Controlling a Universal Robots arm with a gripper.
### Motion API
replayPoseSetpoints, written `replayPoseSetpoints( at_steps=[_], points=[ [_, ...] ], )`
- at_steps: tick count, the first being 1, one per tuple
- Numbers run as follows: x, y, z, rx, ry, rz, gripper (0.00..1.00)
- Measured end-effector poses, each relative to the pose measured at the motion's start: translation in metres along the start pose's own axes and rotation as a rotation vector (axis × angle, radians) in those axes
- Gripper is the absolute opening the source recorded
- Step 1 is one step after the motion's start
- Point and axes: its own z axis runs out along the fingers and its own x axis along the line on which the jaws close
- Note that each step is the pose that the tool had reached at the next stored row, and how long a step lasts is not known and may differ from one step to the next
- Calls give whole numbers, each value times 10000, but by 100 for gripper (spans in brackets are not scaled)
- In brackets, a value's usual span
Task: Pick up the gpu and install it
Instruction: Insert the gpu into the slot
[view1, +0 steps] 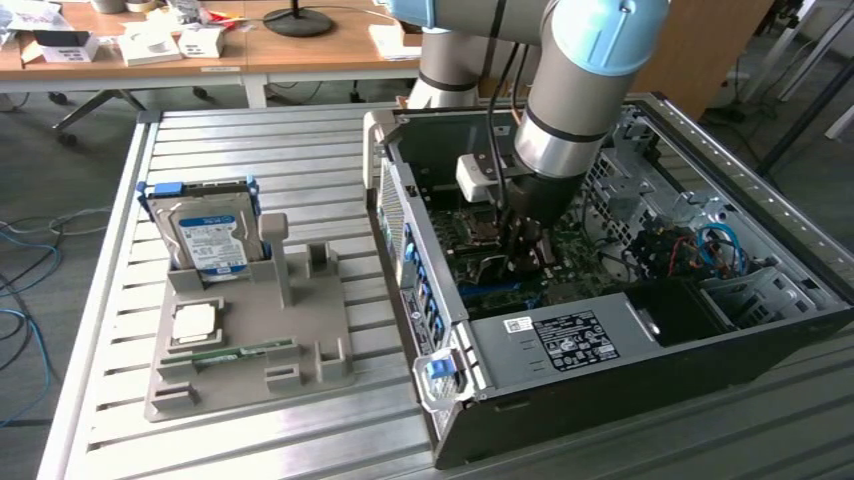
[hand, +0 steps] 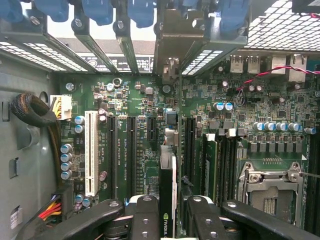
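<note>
We see the pincer (hand: 168, 204) clamped on the gpu (hand: 167, 175), held edge-on over the motherboard (hand: 140, 130) inside the open computer case (view1: 601, 410).

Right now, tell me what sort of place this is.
Probably a robotics lab for PC assembly: an open computer case on a slatted metal table, a hard drive in a grey fixture, wooden desks behind.

the arm (view1: 567, 120) reaches steeply down from above, its forearm nearly upright, blue-capped wrist joint (view1: 607, 35) at the top. a black cable (view1: 497, 70) hangs alongside the forearm. the gripper (view1: 525, 245) points straight down, its two black fingers (hand: 145, 217) partly closed, clamping the gpu (hand: 167, 175) edge-on between them.
</note>
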Motion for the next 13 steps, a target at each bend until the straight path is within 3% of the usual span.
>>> replayPoseSetpoints(
  at_steps=[11,13],
  points=[
    [-1,0,1,0,-5,-1,26],
    [-1,0,1,0,-2,-1,34]
  ],
)
